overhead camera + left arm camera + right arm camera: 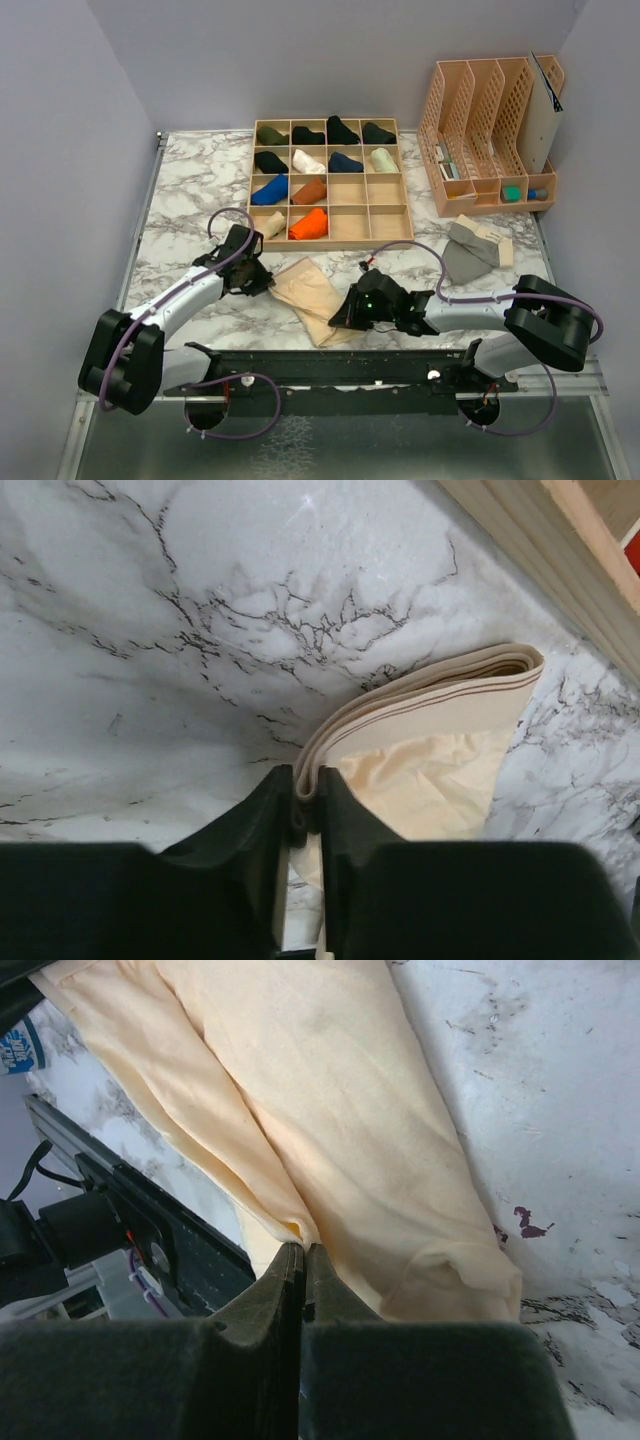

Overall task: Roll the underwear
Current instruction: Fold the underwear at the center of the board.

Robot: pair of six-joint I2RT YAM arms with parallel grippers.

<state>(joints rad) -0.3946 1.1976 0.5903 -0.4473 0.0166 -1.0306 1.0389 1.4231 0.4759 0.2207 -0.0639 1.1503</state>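
The pale beige underwear lies flat on the marble table between my two arms. My left gripper is at its left end, shut on the folded waistband. In the left wrist view the striped band runs straight into the narrow gap between the fingertips. My right gripper is at the garment's near right corner. In the right wrist view it pinches a small raised fold of the beige cloth. The grey underwear with its cream band lies apart at the right, untouched.
A wooden grid tray holding several rolled garments stands behind the beige cloth; its edge shows in the left wrist view. A peach file organiser is at the back right. The black base rail runs along the near edge.
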